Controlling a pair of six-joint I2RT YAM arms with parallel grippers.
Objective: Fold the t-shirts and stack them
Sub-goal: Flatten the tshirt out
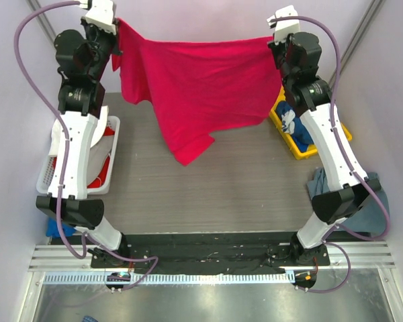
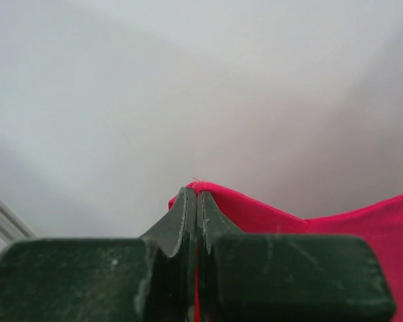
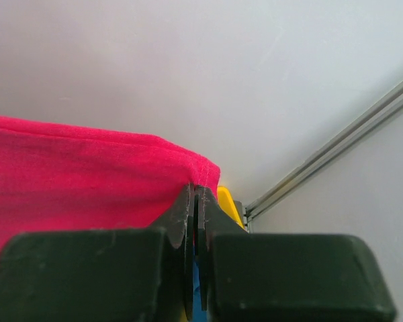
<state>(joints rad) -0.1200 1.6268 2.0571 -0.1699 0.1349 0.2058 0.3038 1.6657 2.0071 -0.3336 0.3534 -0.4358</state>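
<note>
I note left fingers (image 2: 181,225) and right fingers (image 3: 180,220) clamped tight on the pink-red shirt (image 1: 201,87). It hangs spread above the tabletop (image 1: 208,194).

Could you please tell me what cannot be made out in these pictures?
- Top view: contents of white basket, behind left arm.
- Top view: contents of yellow bin and grey-blue shirt, partly under right arm.
- Wrist views: pinched edges of pink-red t-shirt, inside left gripper and right gripper.
</note>
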